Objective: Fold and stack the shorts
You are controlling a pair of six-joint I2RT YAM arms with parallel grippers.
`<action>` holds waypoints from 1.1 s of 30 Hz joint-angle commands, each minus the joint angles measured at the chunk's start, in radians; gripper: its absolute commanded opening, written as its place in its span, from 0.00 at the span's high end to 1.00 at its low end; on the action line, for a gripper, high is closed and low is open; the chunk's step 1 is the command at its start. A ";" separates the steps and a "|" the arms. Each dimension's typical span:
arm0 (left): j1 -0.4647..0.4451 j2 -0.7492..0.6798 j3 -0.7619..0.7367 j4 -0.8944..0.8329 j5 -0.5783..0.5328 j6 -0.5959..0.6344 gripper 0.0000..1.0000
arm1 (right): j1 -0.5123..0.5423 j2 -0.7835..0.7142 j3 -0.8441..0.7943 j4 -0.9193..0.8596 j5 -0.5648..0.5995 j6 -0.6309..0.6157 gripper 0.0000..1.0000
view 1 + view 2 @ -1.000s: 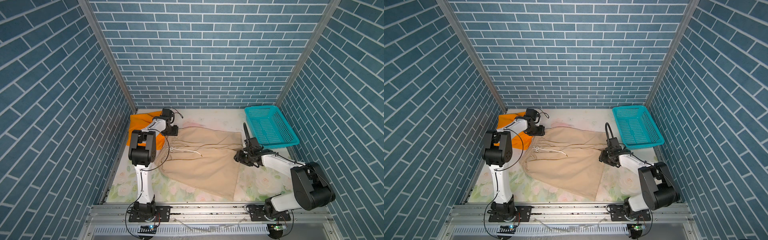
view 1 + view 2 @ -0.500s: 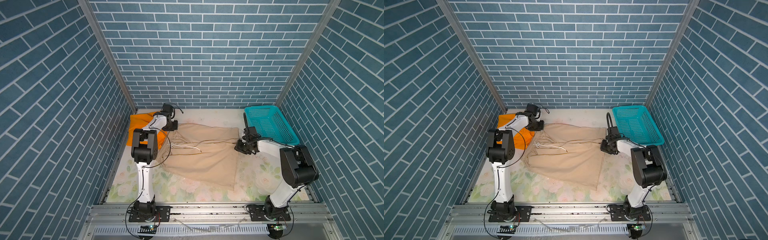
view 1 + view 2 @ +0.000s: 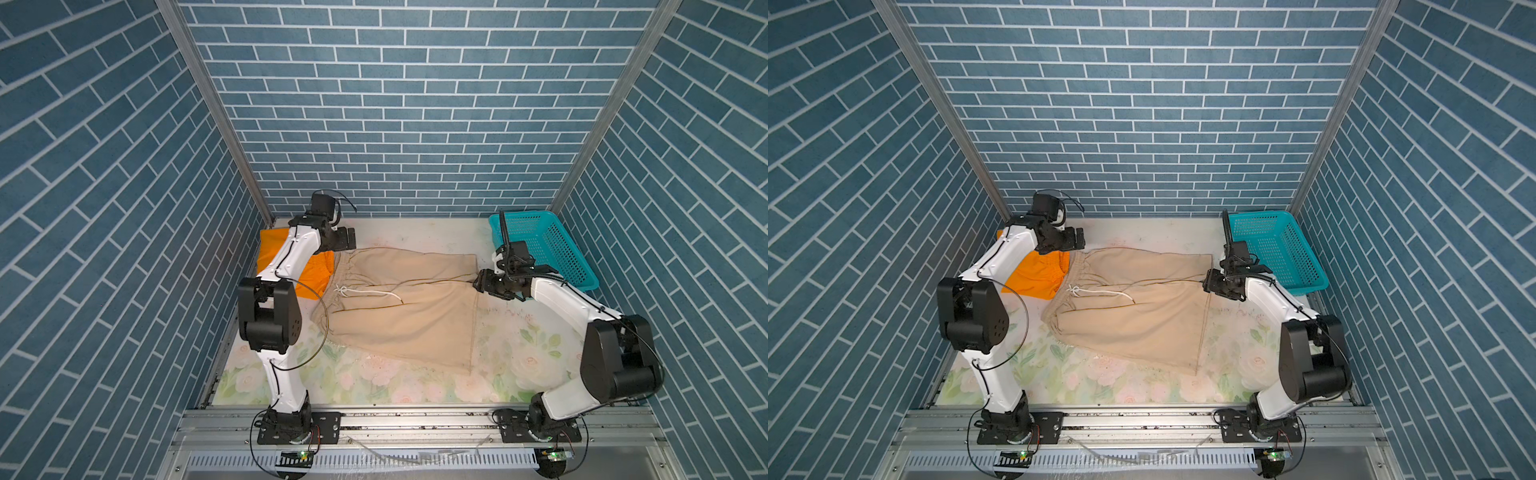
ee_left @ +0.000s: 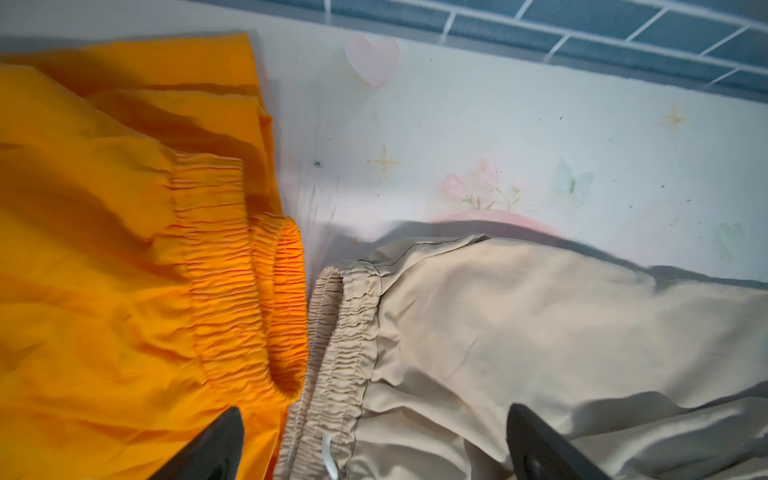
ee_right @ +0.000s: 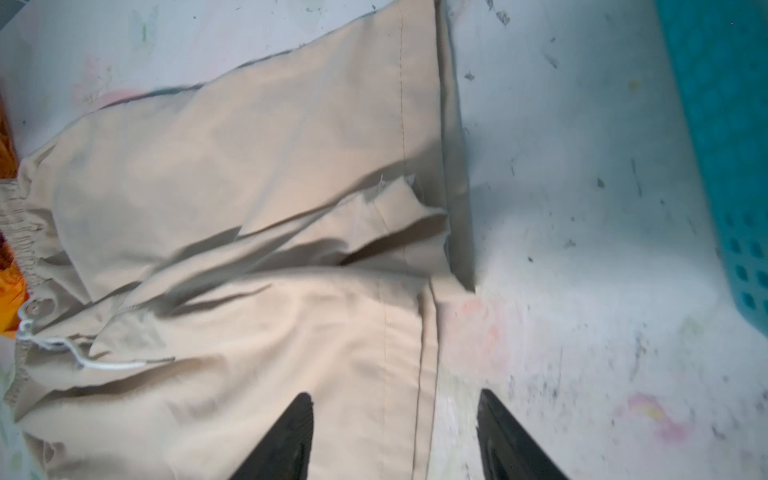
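Teal basket (image 3: 523,214) sat mid-right, near beige shorts (image 3: 407,307); orange shorts (image 3: 316,276) touched them mid-left. Both left gripper (image 4: 374,409) and right gripper (image 5: 395,392) gaped, gripping nothing.

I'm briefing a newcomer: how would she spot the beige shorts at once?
On the floral table, look at the middle, left of the teal basket. The beige shorts lie spread flat there; unlike the crumpled orange shorts beside their waistband, they have a white drawstring.

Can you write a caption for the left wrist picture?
Open left gripper above orange shorts and beige shorts, waistbands side by side.
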 commanded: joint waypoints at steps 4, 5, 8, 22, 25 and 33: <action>0.050 -0.284 -0.315 -0.017 0.015 -0.085 0.00 | 0.109 -0.318 -0.210 -0.223 -0.003 0.161 0.36; 0.072 -0.335 -0.385 0.005 0.036 -0.109 0.00 | 0.163 -0.368 -0.248 -0.234 0.013 0.212 0.37; 0.129 -0.466 -0.575 0.077 0.077 -0.172 0.00 | 0.294 -0.479 -0.351 -0.236 0.031 0.351 0.37; 0.316 -0.502 -0.966 0.324 0.267 -0.281 0.02 | 0.554 -0.569 -0.621 0.045 0.081 0.559 0.45; 0.343 -0.463 -0.970 0.360 0.307 -0.276 0.03 | 0.592 -0.524 -0.632 0.077 0.101 0.584 0.46; 0.342 -0.452 -1.023 0.398 0.302 -0.253 0.07 | 0.649 -0.443 -0.659 0.189 0.144 0.643 0.78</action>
